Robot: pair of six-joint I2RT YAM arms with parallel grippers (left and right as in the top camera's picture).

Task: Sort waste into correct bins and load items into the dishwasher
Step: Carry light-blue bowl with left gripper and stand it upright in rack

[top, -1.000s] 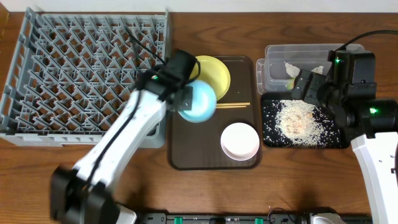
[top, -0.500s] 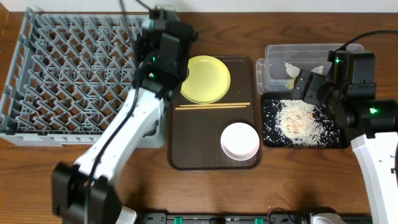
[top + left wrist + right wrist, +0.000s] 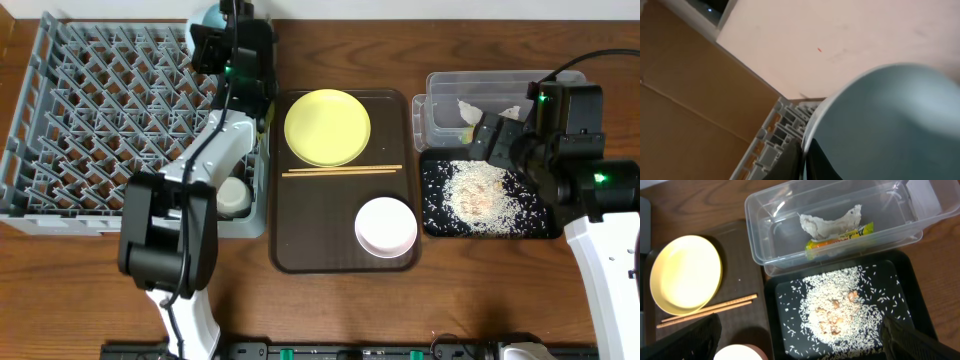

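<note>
— Overhead view?
— Mounted above the table [image 3: 500, 300], faced straight down, stood farthest off. Took in the grey dish rack [image 3: 100, 110], brown tray [image 3: 300, 230], clear tub [image 3: 445, 115] and black tray [image 3: 540, 215] together.
— Left wrist?
— Sat hard against the light blue bowl [image 3: 890, 125], tilted upward toward a pale surface [image 3: 815, 30]. Caught only a corner of the grey dish rack; shared just that and the bowl with the overhead.
— Right wrist?
— Looked steeply down, nearer than the overhead. Covered clear tub, black tray, yellow-green plate [image 3: 685, 275] and chopsticks [image 3: 707, 311], all shared with the overhead.
</note>
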